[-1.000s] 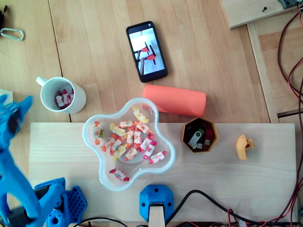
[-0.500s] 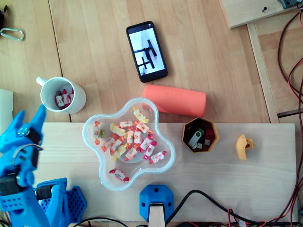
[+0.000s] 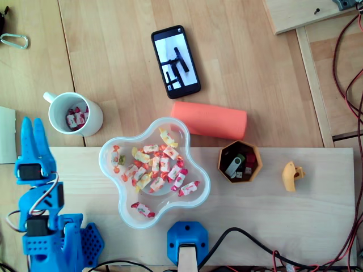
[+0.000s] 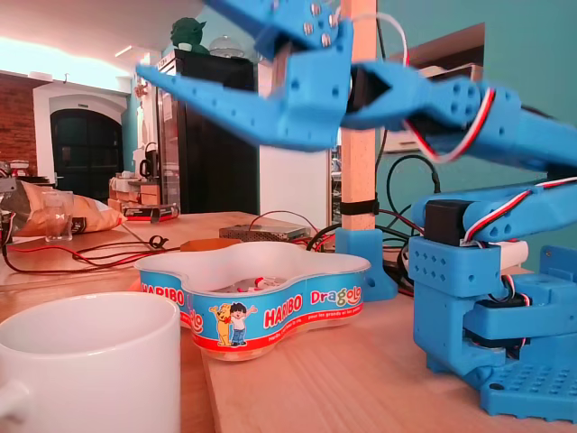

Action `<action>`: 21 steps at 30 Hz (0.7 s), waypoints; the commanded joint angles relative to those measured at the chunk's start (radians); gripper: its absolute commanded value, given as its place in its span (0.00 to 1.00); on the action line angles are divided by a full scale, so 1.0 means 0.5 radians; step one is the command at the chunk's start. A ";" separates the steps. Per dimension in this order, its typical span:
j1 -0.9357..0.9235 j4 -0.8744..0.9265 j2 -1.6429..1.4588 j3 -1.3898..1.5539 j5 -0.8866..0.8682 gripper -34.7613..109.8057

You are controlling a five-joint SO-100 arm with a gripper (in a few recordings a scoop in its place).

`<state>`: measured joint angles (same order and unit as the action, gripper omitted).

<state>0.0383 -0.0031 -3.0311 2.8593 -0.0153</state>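
The blue arm (image 3: 39, 226) stands at the lower left corner of the overhead view. Its hand (image 3: 32, 126) points up the picture, over the left end of the pale board (image 3: 295, 221) that lies on the wooden worktop (image 3: 113, 51). The hand is released: its two fingers stand a little apart at the tips, and nothing lies between them. In the fixed view the hand (image 4: 191, 43) hangs high in the air, well above the things. Its lower finger (image 4: 225, 99) reaches out to the left and the upper one is cut off by the top edge. Nearest to the hand is the white mug (image 3: 93, 122). In the overhead view it stands just up and to the right of the fingertips, apart from them, on the bare worktop beyond the board's far edge. Its handle points to the upper left, and a few wrapped sweets (image 3: 75, 118) lie inside it. In the fixed view the mug (image 4: 90, 361) fills the lower left foreground. To the right of the hand, on the board, sits a clear wavy-edged bowl (image 3: 122, 212) with a heap of candies (image 3: 154, 167) in it. In the fixed view the bowl (image 4: 270, 307) shows a printed band around its wall. An orange roll (image 3: 210, 120) lies just beside the bowl's far rim. Further right on the board are a brown hexagonal box (image 3: 226, 152) holding USB sticks (image 3: 233, 166) and a small yellow piece (image 3: 291, 175). A carabiner (image 3: 14, 41) lies at the top left, well apart from the rest.
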 commanded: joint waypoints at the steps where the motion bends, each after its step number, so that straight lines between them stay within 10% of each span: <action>1: 0.028 -0.319 -0.110 0.270 -0.009 0.44; 21: 0.025 -0.653 -0.298 0.568 -0.025 0.44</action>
<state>0.0383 -0.3053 -3.1646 3.1094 -0.0138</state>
